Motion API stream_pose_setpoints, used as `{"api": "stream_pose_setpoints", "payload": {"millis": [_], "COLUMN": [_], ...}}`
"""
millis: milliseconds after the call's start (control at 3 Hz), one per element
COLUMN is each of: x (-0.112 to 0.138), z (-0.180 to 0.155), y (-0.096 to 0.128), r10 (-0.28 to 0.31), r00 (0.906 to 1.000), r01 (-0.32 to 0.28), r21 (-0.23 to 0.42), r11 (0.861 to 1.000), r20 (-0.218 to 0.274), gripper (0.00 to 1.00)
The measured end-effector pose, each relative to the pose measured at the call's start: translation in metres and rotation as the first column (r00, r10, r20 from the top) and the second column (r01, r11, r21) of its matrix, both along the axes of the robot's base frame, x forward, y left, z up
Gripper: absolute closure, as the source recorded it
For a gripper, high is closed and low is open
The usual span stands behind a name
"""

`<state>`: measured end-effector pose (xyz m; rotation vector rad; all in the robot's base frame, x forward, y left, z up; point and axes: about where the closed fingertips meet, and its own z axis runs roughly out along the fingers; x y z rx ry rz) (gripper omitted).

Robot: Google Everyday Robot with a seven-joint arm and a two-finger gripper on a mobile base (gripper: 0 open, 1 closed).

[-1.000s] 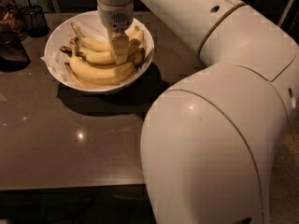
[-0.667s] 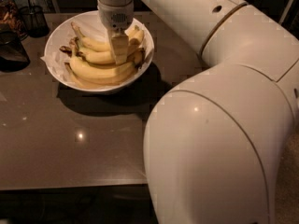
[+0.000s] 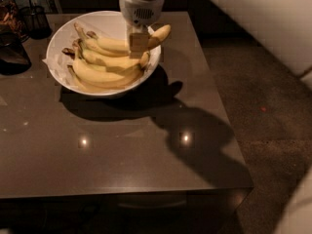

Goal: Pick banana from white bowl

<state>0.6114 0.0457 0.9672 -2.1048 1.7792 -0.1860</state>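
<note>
The white bowl stands at the back left of the dark table and holds several ripe yellow bananas on crumpled white paper. My gripper reaches down at a slant into the right side of the bowl. It is shut on the topmost banana near its middle. That banana's right end sticks out over the bowl's right rim and its stem end points back left. The fingers hide the banana's middle.
A dark wire-mesh cup stands behind the bowl at the far left. A dark object lies at the left edge. The table's right edge drops to a carpeted floor. My white arm runs along the upper right.
The big white arm body that filled the right side has moved right and still shows at the upper and lower right. The gripped banana's right end now reaches past the bowl's rim, a little further right than before.
</note>
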Motion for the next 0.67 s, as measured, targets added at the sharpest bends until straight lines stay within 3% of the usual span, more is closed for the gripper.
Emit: {"api": "stream_pose_setpoints", "payload": {"millis": [667], "x": [-0.013], "z": [0.017], "y": [-0.001], "r10": [0.006], "r00": [0.9992], "r01": [-0.006], "r21": [0.004], "r11": [1.0], "r20": [0.038], "gripper": [1.0]}}
